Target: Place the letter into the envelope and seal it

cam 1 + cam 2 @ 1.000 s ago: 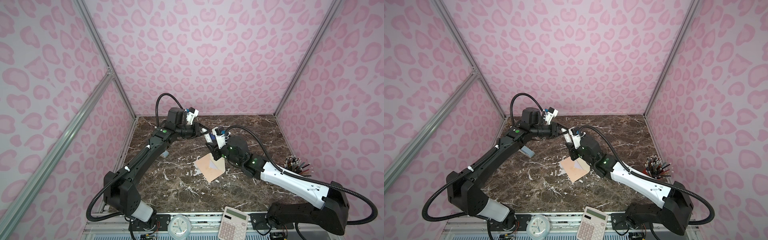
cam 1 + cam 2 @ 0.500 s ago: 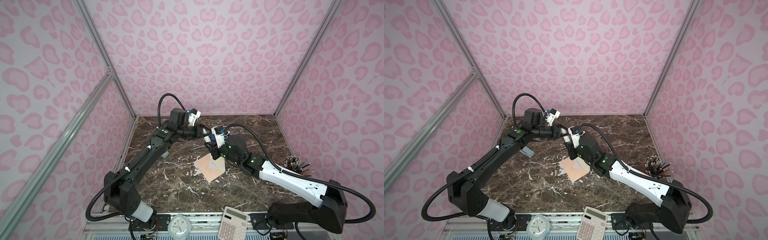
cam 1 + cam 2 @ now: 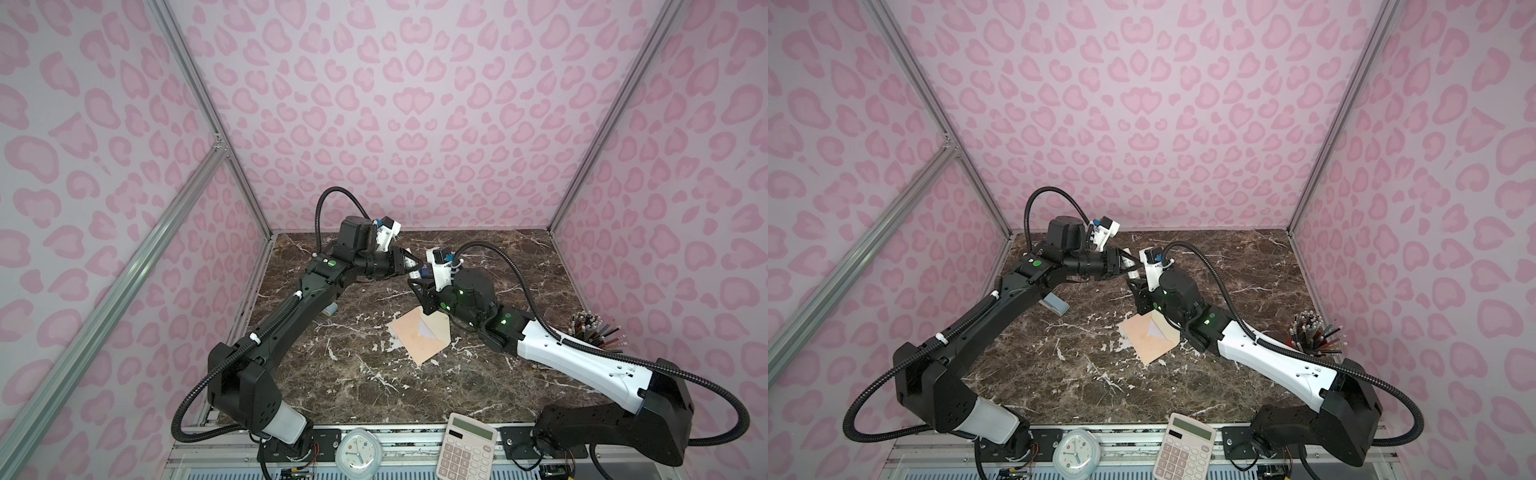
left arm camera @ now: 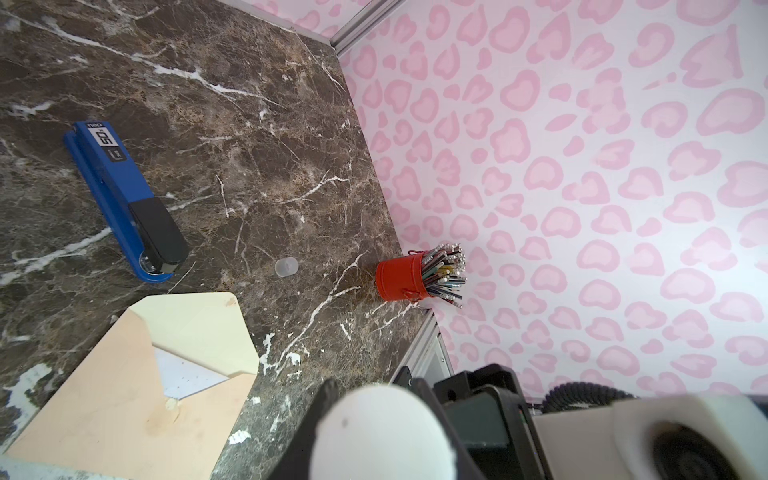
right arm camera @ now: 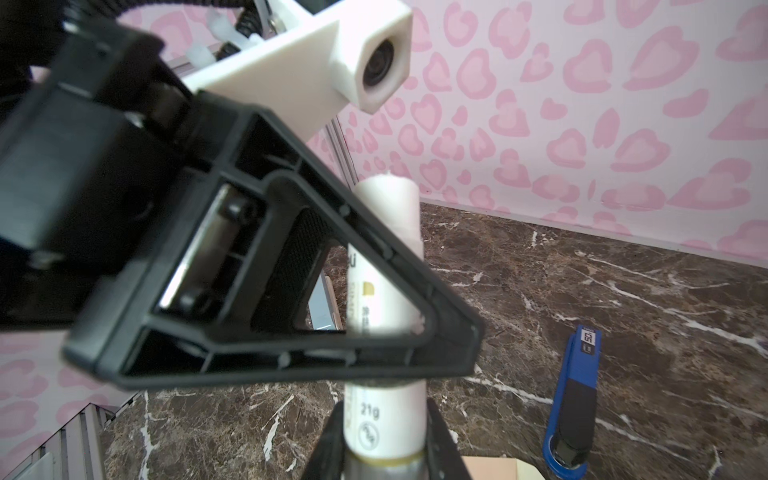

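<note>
My right tool (image 5: pixel 382 449) clamps the glue stick (image 5: pixel 388 216), my left tool's (image 3: pixel 411 266) grip I cannot tell; the envelope (image 4: pixel 104 395) looks flimsy, best pinched at its flap tip.

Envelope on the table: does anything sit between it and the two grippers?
Nothing visible lies on the envelope or between it and them; its flap is open. But the right gripper is shut on a glue stick, and the left gripper is at that stick's upper end.

Peach envelope (image 4: pixel 104 395) flat, flap open, letter (image 4: pixel 187 376) inside
</note>
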Tool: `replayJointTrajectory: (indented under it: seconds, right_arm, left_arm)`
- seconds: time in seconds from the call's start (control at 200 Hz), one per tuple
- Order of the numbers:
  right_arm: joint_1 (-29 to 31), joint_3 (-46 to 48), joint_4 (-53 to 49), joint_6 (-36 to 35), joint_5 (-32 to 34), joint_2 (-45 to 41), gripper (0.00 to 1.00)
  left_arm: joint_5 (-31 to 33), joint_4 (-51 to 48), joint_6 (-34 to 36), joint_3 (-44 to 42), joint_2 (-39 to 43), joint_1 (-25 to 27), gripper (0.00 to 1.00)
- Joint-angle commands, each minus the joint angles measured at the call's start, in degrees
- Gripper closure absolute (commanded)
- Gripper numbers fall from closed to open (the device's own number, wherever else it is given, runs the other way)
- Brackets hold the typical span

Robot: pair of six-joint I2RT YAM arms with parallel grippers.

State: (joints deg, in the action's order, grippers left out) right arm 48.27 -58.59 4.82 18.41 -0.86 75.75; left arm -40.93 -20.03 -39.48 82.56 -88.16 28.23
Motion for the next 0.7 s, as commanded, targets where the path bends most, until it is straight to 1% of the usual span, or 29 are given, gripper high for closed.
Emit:
replayJointTrajectory:
  seconds: [0.0,0.11,0.18,0.235,0.345,0.44,0.55,0.695]
  right_arm:
    - [0.0,0.6,1.9,1.0,0.9,0.0,0.81]
    - [0.0,0.8,2.0,1.7,0.7,0.0,0.81]
    - [0.0,1.0,1.7,1.7,0.6,-0.1,0.79]
    - [0.0,0.9,1.2,1.6,0.6,-0.1,0.73]
    - [-0.1,0.9,-2.2,0.4,0.9,-0.6,0.57]
    - [-0.8,1.9,-6.3,-0.1,2.0,-1.7,0.51]
    - [-3.0,5.0,-9.9,-0.5,2.3,-3.7,0.48]
    - [-8.3,8.3,-13.9,2.3,3.8,-5.4,0.48]
  left_arm:
    - [-0.6,3.7,-1.3,-0.3,0.0,0.2,0.69]
    - [-0.7,4.6,-2.0,-0.6,0.1,0.2,0.73]
    - [-0.4,4.8,-2.0,-0.7,0.2,0.2,0.77]
    - [0.1,4.9,-2.2,-0.8,0.3,0.2,0.79]
    - [2.7,3.3,-2.0,-1.2,0.4,-0.2,0.84]
    - [5.9,0.8,-1.2,-2.2,0.6,-1.4,0.88]
    - [9.5,-3.5,1.4,-3.1,1.0,-3.0,0.89]
    - [13.2,-9.3,6.1,-3.9,0.8,-3.5,0.89]
